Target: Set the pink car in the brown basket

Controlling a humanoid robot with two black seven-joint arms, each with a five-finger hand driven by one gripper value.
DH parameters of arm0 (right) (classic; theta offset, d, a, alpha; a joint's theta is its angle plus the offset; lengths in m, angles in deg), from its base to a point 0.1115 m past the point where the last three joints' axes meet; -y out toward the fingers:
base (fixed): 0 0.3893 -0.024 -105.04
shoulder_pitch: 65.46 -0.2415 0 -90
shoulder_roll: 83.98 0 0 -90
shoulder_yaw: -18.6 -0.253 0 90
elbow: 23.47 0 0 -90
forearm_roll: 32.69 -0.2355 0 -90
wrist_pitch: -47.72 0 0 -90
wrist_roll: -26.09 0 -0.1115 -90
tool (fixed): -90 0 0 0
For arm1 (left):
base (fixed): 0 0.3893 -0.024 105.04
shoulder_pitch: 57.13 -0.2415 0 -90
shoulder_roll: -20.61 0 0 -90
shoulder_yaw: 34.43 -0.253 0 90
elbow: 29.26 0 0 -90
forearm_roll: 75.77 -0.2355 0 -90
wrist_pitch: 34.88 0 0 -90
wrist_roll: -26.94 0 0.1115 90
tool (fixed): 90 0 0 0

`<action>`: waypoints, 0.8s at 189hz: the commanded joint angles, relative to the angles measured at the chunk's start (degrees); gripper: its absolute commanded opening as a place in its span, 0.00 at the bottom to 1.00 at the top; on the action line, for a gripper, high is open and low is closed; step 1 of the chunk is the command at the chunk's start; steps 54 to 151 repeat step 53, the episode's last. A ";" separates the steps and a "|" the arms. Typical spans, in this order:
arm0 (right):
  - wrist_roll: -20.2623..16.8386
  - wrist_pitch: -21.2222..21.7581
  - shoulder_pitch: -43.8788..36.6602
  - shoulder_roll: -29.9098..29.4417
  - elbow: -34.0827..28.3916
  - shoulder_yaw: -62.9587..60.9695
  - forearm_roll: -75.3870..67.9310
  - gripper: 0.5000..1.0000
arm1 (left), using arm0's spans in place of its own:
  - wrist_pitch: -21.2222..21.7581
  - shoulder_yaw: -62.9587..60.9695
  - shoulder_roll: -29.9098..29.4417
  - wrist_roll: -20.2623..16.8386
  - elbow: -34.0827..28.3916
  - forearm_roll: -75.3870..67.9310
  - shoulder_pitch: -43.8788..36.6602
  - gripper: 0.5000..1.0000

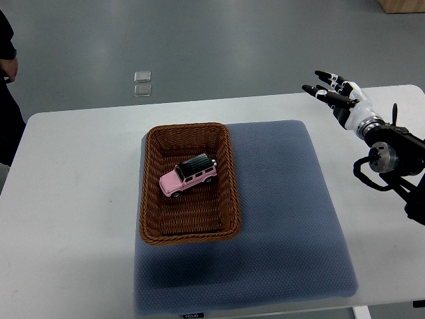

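Note:
A pink toy car [188,176] with a black roof lies inside the brown wicker basket [149,199], near its middle and turned at an angle. The basket stands on the left part of a grey mat [285,212]. My right hand [330,91] is far from the basket, raised over the table's far right corner, with its fingers spread and holding nothing. My left arm does not show.
The mat lies on a white table [73,199]. A person's dark sleeve and hand [8,66] show at the left edge. Two small clear squares [142,83] lie on the floor beyond the table. A wooden box corner [404,5] shows at the top right.

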 commanded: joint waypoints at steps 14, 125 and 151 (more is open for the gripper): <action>0.53 -1.26 -0.43 0.28 0.73 -0.45 0.18 0.82 | -0.01 0.00 0.00 -0.03 -0.02 -0.02 0.06 1.00; 0.88 -1.88 -0.87 0.46 3.02 -0.45 0.62 0.83 | -0.01 0.09 0.00 -0.03 -0.02 -0.02 0.41 1.00; 0.88 -1.88 -0.87 0.46 3.02 -0.45 0.62 0.83 | -0.01 0.09 0.00 -0.03 -0.02 -0.02 0.41 1.00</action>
